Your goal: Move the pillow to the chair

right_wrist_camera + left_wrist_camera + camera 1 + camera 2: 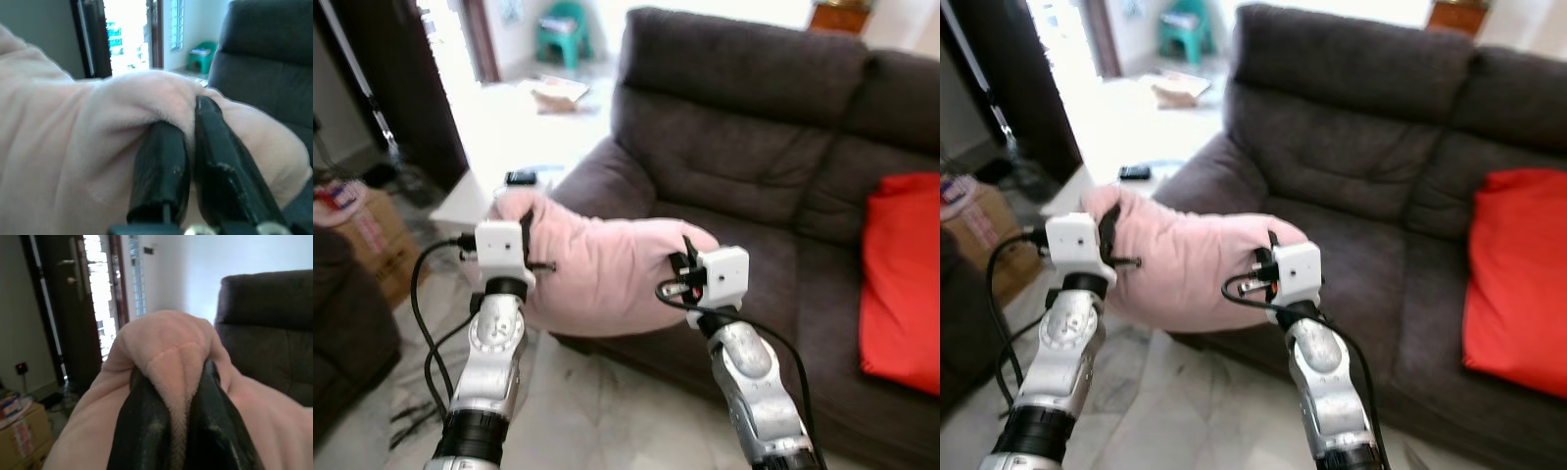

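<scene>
A soft pink pillow (597,264) hangs between my two arms, in front of the dark sofa's left armrest. My left gripper (525,240) is shut on the pillow's left end, and the left wrist view has a fold of pink fabric (173,377) pinched between the black fingers (146,426). At the pillow's right end my right gripper (687,257) is shut on another fold (146,107), squeezed between its fingers (161,166). The pillow sags in the middle, held off the floor.
A dark grey sofa (744,147) fills the right side, with a red cushion (901,284) on its seat. A dark armchair edge (342,313) and a cardboard box (372,230) stand at the left. A white low table (475,191) lies behind the pillow, and a green stool (563,29) stands far back.
</scene>
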You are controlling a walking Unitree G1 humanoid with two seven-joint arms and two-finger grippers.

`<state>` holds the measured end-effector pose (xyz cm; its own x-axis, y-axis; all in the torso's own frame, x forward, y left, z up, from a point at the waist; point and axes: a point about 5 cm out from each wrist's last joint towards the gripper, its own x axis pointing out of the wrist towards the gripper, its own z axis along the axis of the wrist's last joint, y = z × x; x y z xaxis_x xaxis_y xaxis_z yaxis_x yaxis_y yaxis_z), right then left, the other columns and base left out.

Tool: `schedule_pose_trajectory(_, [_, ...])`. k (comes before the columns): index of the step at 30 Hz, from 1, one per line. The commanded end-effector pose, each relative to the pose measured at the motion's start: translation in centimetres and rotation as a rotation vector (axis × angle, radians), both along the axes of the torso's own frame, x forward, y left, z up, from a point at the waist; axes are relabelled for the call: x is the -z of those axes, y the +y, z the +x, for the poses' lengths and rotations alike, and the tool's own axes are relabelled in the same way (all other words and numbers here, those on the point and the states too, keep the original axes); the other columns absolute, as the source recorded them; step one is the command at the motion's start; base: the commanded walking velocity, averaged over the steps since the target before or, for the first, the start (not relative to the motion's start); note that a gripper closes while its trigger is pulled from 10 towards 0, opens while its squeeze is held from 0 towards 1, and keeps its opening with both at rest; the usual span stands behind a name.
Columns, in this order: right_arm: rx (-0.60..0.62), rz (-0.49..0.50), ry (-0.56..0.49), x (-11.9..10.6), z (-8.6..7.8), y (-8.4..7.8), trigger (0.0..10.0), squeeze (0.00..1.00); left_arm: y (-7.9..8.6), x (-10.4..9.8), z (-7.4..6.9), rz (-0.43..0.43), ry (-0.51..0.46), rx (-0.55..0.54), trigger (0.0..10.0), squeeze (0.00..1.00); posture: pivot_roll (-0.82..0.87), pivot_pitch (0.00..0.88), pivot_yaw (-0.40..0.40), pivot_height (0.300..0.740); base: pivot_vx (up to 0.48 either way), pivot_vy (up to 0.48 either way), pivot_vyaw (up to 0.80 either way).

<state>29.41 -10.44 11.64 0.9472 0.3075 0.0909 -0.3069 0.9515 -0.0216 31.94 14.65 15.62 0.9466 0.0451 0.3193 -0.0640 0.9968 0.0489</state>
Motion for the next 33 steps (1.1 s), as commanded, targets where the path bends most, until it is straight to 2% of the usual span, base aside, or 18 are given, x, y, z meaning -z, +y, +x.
schedule_pose_trajectory(1, [-0.058,0.04,-0.089,-2.2,0.3,1.4,10.0,0.0,-1.2,-1.1,0.1,0.027,-0.043,0.054,10.0,0.0,-0.01,0.0,-0.052,0.74,0.3,0.0,0.0])
schedule_pose_trajectory(15, [-0.035,0.062,-0.073,-2.3,0.6,1.3,10.0,0.0,-1.0,-1.5,0.3,0.028,-0.055,0.053,10.0,0.0,-0.01,0.0,-0.055,0.74,0.298,0.0,0.0])
schedule_pose_trajectory(24, [-0.041,0.089,-0.087,-2.7,0.7,1.2,10.0,0.0,-1.8,-2.9,0.4,0.019,-0.095,0.116,10.0,0.0,-0.01,0.0,-0.059,0.74,0.298,0.0,-0.8])
schedule_pose_trajectory(33, [0.026,0.105,-0.142,-3.8,1.2,0.4,10.0,0.0,-2.5,-4.7,0.6,0.017,-0.141,0.178,10.0,0.0,-0.01,0.0,-0.057,0.74,0.297,0.0,-0.8])
